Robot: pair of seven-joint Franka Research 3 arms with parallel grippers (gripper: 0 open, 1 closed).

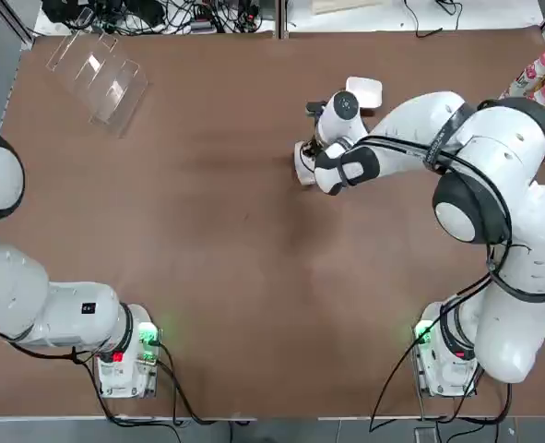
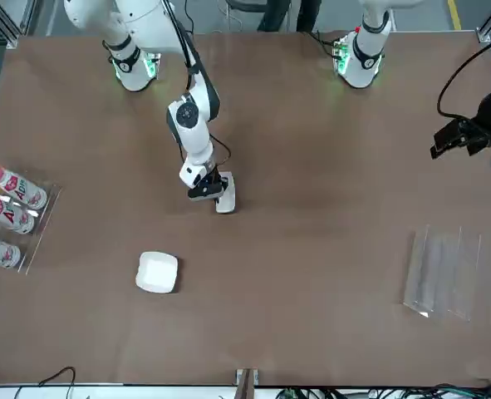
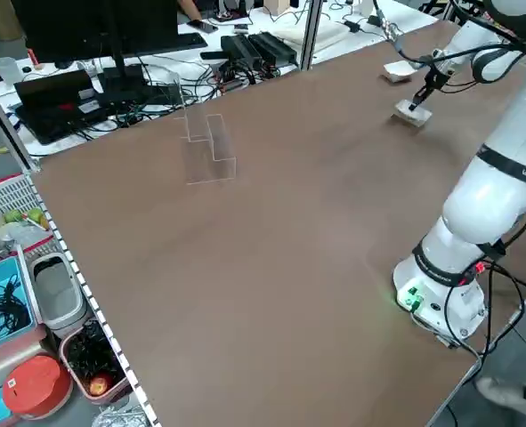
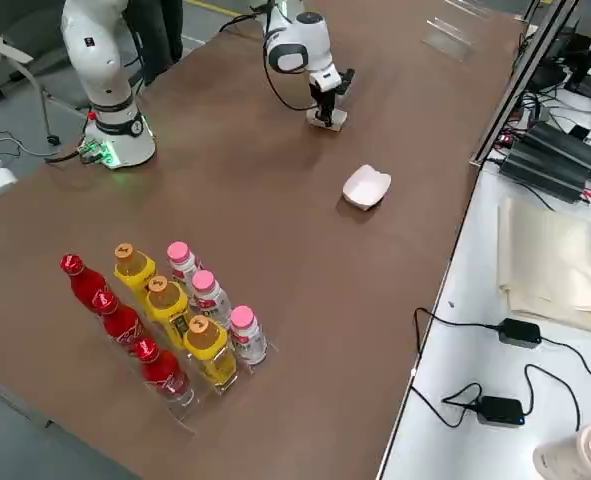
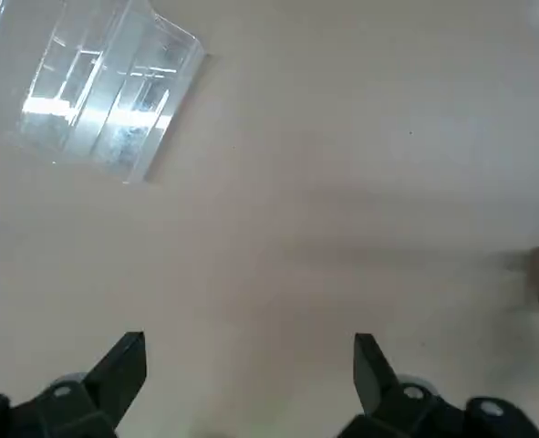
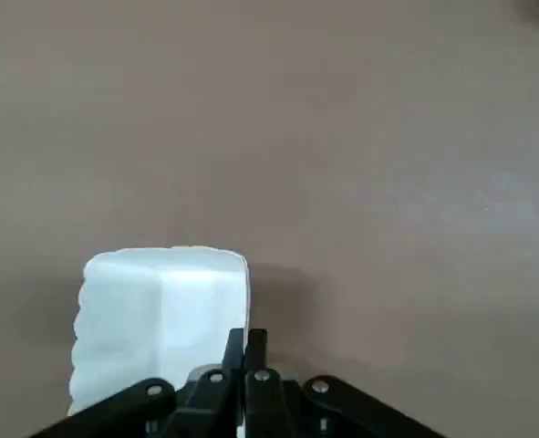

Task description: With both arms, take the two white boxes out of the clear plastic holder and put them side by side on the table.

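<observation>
Holder (image 1: 100,78), nearly see-through, lies at the far left of the table (image 1: 226,240); its clear walls are hard to trace, and the front view cuts part of it off. Left gripper (image 5: 251,339) is over the left side, fingers spread with nothing between them; its arm runs out of the top view. Right gripper (image 6: 248,338), right of the middle, is clenched on a thin edge of the held box (image 2: 226,193). Its arm partly covers that box from above, and I cannot tell whether the box touches the table. Far box (image 2: 157,272) rests beyond it, slightly to the right, apart.
</observation>
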